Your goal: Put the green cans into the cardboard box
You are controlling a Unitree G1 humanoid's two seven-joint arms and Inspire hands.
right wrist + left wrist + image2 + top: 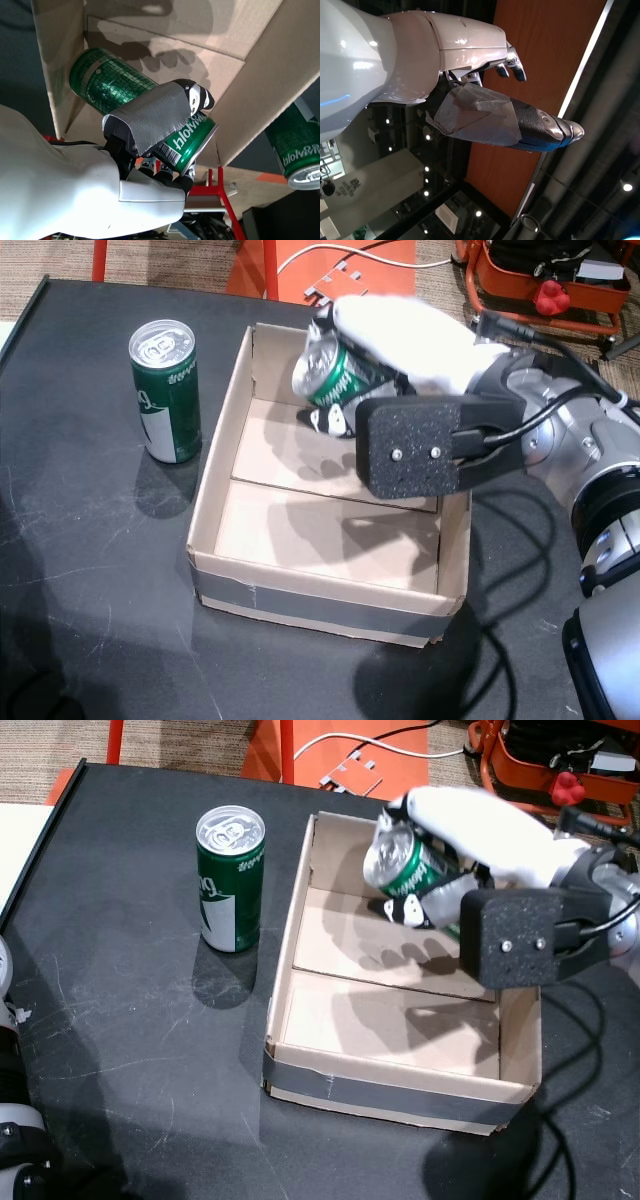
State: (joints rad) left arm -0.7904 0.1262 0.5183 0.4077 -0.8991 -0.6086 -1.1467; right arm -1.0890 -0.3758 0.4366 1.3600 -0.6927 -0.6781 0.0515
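Observation:
My right hand [480, 830] [410, 335] is shut on a green can [405, 865] [335, 375], which it holds tilted above the far part of the cardboard box [390, 1090] [320, 595]. In the right wrist view the taped thumb [150, 120] wraps over this can [115, 90] inside the box walls [280, 65]. A second green can [230, 880] [165, 390] [295, 145] stands upright on the black table, left of the box. My left hand [485, 100] shows only in its wrist view, raised toward the ceiling, fingers apart and holding nothing.
The box floor has a flap seam across its middle and nothing lies on it. A black cable [590, 1020] runs over the table right of the box. Beyond the far table edge are red equipment [560, 765] and a white cable [370, 740].

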